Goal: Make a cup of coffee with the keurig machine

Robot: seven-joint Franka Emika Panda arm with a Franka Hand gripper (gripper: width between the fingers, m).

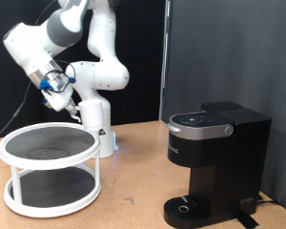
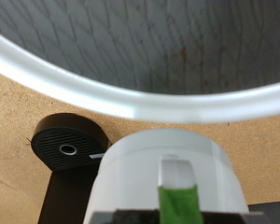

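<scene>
Exterior view: gripper (image 1: 55,86) raised at 10 o'clock, above the far rim of a white two-tier round rack (image 1: 48,170); jaws shut on the handle of a white mug. Keurig machine (image 1: 215,164) at 4 o'clock on the wooden tabletop (image 1: 133,196), lid down, well apart from the rack.

Wrist view: rack rim (image 2: 103,93) arcing across over dark mesh; beside it on the tabletop a black round-topped object (image 2: 70,147); nearest the camera a white mug behind the gripper's green-taped finger.

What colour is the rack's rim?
White, around dark mesh shelves on the rack; the exterior view shows it best.
</scene>
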